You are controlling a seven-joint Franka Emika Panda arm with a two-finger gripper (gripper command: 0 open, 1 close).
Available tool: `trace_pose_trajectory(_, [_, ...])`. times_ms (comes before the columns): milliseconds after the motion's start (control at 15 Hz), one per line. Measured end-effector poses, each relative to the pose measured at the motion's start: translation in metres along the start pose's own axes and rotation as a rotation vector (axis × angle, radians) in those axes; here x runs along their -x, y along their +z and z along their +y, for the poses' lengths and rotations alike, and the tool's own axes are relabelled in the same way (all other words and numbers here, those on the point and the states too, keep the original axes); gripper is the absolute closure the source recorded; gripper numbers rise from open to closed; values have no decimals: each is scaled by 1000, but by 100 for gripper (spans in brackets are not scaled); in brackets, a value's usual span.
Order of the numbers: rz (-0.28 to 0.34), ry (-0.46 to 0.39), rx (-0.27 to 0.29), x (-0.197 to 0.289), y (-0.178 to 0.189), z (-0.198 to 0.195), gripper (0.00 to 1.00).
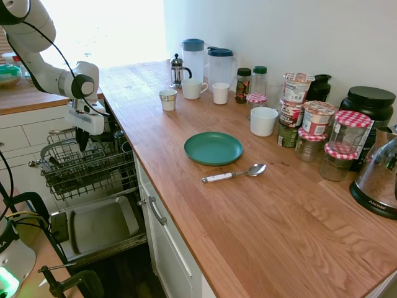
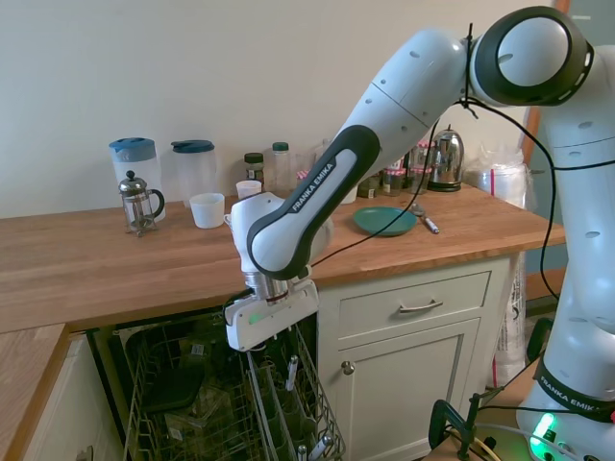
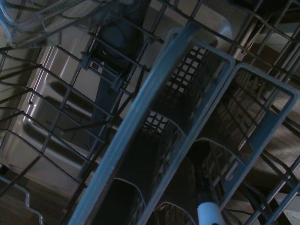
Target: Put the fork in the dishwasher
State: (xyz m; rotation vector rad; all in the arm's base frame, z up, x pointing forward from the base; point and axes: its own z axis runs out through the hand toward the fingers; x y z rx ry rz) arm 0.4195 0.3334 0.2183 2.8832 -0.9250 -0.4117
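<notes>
Over the open dishwasher (image 1: 93, 171), the white arm hangs with its gripper (image 1: 81, 140) pointing straight down into the dark wire rack (image 2: 192, 403). The drop-down door (image 1: 99, 226) lies flat below the rack.

Gripper state: cannot tell from either exterior view how far it is open, or whether it has hold of anything.

Fork (image 2: 291, 372): a slim white handle stands tilted among the rack wires, just beside the gripper. The wrist view shows a white handle end (image 3: 209, 215) at the grey cutlery basket (image 3: 187, 89); tines not visible.

On the wooden counter (image 1: 267, 230), a white-handled spoon (image 1: 234, 174) lies just beside the green plate (image 1: 213, 148).
</notes>
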Motion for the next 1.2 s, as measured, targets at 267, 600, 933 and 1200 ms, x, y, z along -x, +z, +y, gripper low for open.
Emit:
trace_pose_trajectory(267, [-3,-2,7,1,0,0,0])
trace_pose_trajectory(600, [2,-2,-3,2,-9,-1,0])
trace_pose_trajectory(933, [29,-12,-22,12,-46,7,0])
trace_pose_trajectory(1200, [60,-24,-37,29,-81,22,0])
